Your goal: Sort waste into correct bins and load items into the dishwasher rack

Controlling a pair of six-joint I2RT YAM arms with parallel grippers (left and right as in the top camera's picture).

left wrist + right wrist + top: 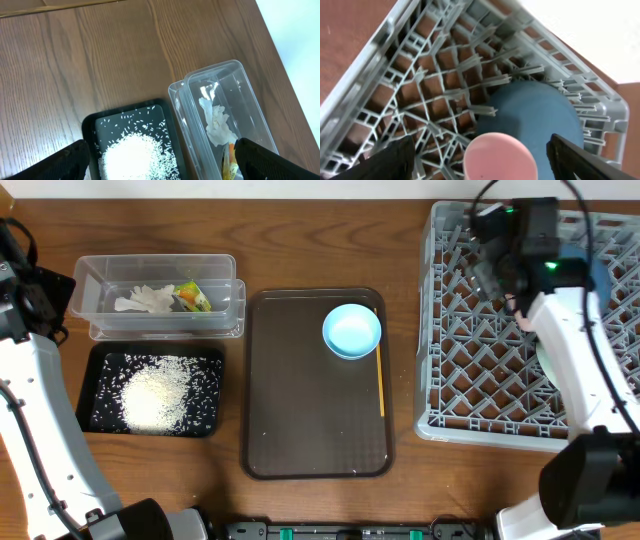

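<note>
The grey dishwasher rack [470, 380] stands at the right. My right gripper [497, 272] hangs over its far part, open, with the small pink cup [500, 156] between its spread fingers [487, 159], not touching them. The dark-blue plate [535, 110] stands in the rack behind the cup and also shows in the overhead view [600, 275]. The mint-white bowl [548, 365] is in the rack, mostly hidden under the arm. The light-blue dish [351, 330] lies on the brown tray [300, 420]. My left gripper [160, 167] is open and empty high above the table's left edge.
The clear tub [100, 280] holds the tissue [143, 300] and the yellow-green wrapper [193, 297]. The black tray [92, 375] in front of it holds the rice [155, 395]. A thin yellow stick [380, 380] lies on the brown tray's right side.
</note>
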